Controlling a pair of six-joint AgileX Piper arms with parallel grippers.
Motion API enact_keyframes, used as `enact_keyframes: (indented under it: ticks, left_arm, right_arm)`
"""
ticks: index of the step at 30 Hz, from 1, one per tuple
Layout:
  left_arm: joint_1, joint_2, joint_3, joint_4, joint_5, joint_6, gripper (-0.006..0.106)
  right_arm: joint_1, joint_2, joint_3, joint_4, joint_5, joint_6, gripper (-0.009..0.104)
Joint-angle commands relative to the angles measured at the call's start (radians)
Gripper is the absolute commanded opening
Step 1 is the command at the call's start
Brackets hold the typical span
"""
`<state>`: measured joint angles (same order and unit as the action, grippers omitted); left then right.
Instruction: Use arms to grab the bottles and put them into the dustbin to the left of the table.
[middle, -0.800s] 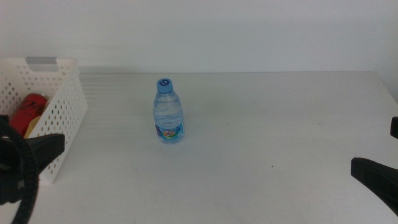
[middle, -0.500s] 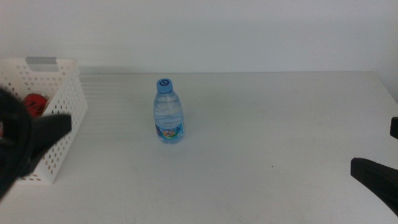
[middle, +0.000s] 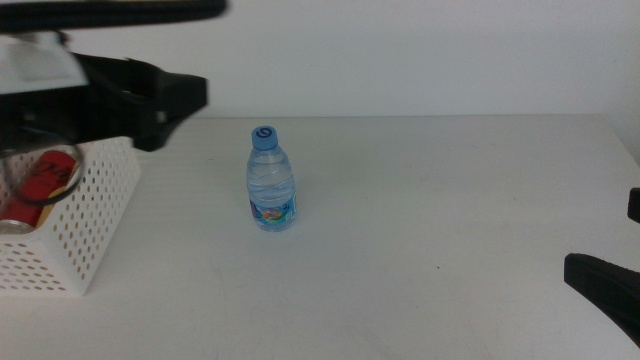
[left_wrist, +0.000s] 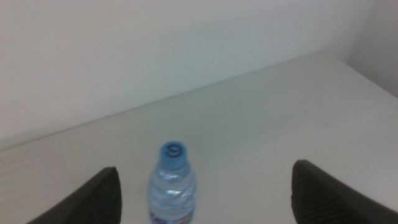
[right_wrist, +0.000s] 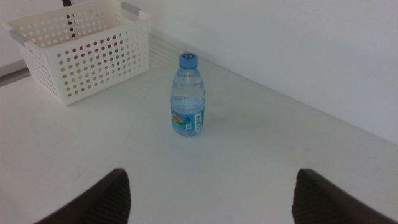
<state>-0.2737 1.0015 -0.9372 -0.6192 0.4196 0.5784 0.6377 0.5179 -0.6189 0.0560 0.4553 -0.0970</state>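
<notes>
Water bottle (middle: 270, 180) stands upright at centre frame on the worktop (middle: 430, 200); dustbin (middle: 80, 230) at left holds the can (middle: 40, 180). Left pincer (left_wrist: 205, 193), jaws spread and empty, faces the bottle for approach; next it must descend around the bottle. Right pincer (right_wrist: 211, 193) waits, also spread.

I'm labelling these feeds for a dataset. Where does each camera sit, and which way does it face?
Middle view: looks forward and down over the white table; left arm above the white perforated dustbin, right gripper at the edge.
Left wrist view: faces the clear blue-capped water bottle between its open jaws.
Right wrist view: faces bottle and dustbin, jaws open.
All three share the bottle.
</notes>
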Motion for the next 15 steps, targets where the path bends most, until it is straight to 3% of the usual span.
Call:
enact_keyframes:
  ticks: [1, 7, 15]
  left_arm:
    - [-0.003, 0.035, -0.035, -0.153, -0.078, 0.122, 0.089]
    - [-0.036, 0.149, -0.035, -0.414, -0.153, 0.388, 0.089]
    - [-0.055, 0.214, -0.035, -0.543, -0.181, 0.505, 0.089]
  right_arm:
    - [0.002, 0.002, -0.027, -0.010, -0.066, -0.012, 0.068]
    - [0.002, 0.002, -0.027, -0.010, -0.066, -0.012, 0.068]
    - [0.002, 0.002, -0.027, -0.010, -0.066, -0.012, 0.068]
